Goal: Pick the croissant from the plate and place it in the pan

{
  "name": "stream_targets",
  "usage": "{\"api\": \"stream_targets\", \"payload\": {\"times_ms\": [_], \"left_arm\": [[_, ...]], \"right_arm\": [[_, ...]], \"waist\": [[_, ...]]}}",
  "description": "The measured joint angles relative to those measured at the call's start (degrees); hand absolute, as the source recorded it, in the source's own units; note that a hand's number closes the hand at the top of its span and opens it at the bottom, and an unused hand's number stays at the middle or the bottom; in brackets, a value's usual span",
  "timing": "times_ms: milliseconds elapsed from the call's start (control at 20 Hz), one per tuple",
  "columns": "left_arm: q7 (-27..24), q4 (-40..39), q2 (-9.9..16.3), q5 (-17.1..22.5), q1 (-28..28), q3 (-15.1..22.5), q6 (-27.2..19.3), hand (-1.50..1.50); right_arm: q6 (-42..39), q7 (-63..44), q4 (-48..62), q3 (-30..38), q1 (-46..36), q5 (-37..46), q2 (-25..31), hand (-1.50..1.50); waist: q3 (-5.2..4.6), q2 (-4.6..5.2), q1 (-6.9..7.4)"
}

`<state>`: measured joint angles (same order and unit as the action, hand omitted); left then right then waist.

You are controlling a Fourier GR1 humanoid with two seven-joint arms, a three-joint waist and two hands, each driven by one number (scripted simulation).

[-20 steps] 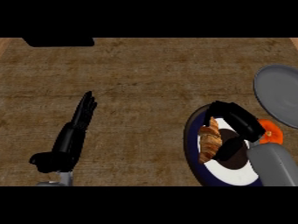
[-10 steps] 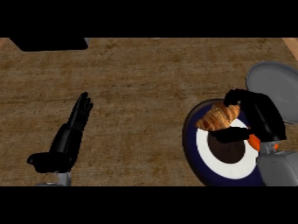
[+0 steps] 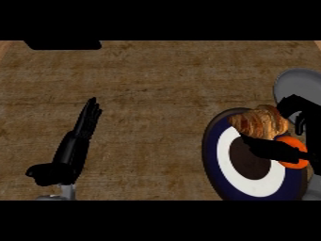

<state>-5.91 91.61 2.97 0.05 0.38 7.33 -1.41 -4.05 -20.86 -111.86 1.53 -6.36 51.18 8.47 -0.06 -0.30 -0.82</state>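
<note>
Wooden surface [image 3: 156, 94] carries a grey pan [image 3: 308, 87] just beyond the plate's far right rim. The plate [image 3: 222, 153], navy-rimmed with white ring and dark centre, is the reference. Left hand [image 3: 76, 141] rests well left of the plate, fingers straight. Right hand [image 3: 312, 136] curls round the croissant [image 3: 260, 121], held over the plate's upper edge.

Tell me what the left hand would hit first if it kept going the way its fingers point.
Nothing, it seems. The left hand rests open, fingers aimed up and slightly right across bare counter. The dark object at the top edge lies left of that line, though depth is hard to judge.
</note>
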Motion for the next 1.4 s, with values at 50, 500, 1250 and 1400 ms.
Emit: {"api": "stream_targets", "payload": {"times_ms": [50,500,1250,1400], "left_arm": [[0.3,-0.1,-0.1,-0.2,-0.3,0.2,0.0,0.0],[0.9,-1.0,-0.9,-0.6,-2.2,0.5,-0.1,0.0],[0.6,-1.9,-0.8,-0.4,-3.4,0.1,0.7,0.0],[0.6,-1.4,-0.8,-0.5,-2.9,0.5,1.1,0.0]], "right_arm": [[0.8,-0.2,1.2,1.6,-0.9,-0.8,-0.2,1.5],[9.8,9.8,15.3,14.9,-4.9,-6.0,5.1,1.5],[31.1,37.4,65.2,31.0,-25.6,-12.9,19.2,1.5],[31.1,40.0,74.2,32.1,-29.1,-13.4,22.3,-1.5]], "waist": [[0.02,0.08,0.21],[0.09,0.36,0.97],[0.2,0.88,2.45],[0.2,1.01,2.86]]}}
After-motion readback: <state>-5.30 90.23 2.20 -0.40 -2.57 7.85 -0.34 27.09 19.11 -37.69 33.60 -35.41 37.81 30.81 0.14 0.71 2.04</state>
